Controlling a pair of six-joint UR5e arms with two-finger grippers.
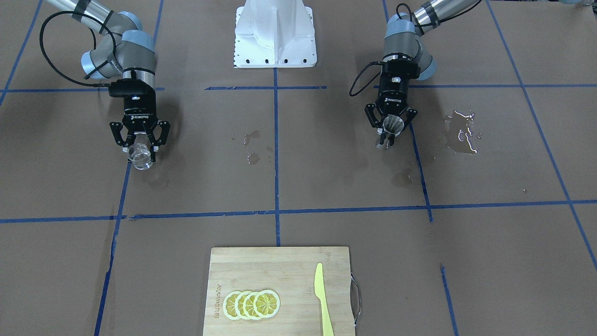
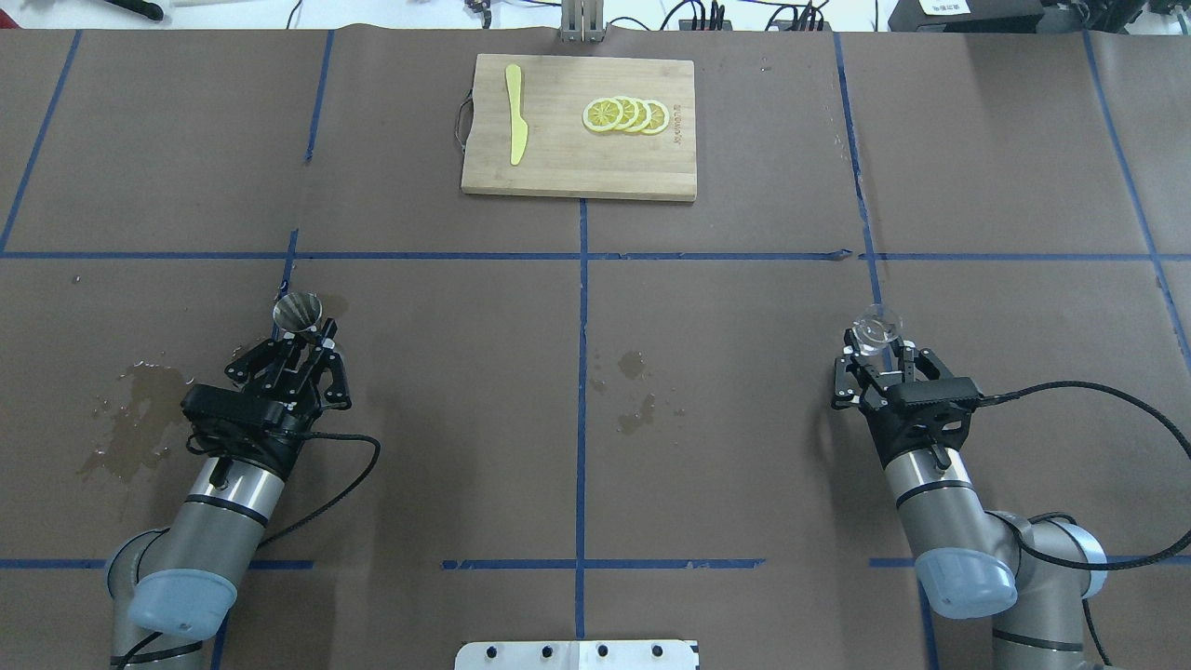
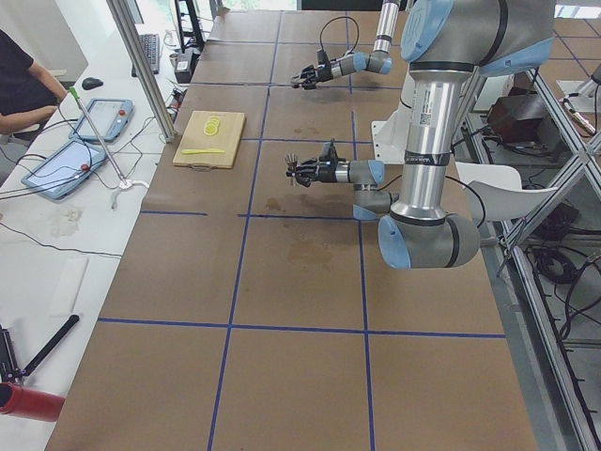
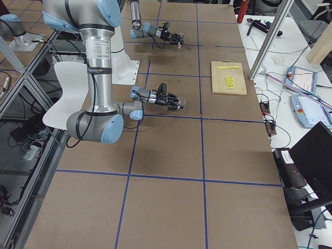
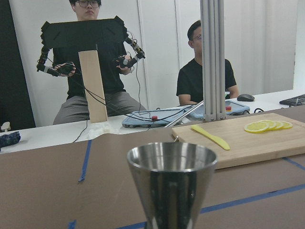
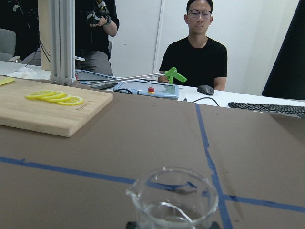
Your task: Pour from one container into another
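The right hand (image 2: 879, 350) is clamped around the glass cup (image 2: 877, 328), which it holds upright on the robot's right side of the surface (image 2: 744, 437). The left hand (image 2: 304, 337) is clamped on the steel jigger (image 2: 298, 311), well apart on the other side. Both look light and stiff. The glass is probably fragile and slick, so it is best gripped around its wall below the lip. The jigger suits a hold at its narrow waist. Wet patches (image 2: 130, 423) suggest spills come easily.

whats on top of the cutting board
Four overlapping lemon slices and a yellow knife, lying apart. Each slice covers part of the next, so only one shows whole.
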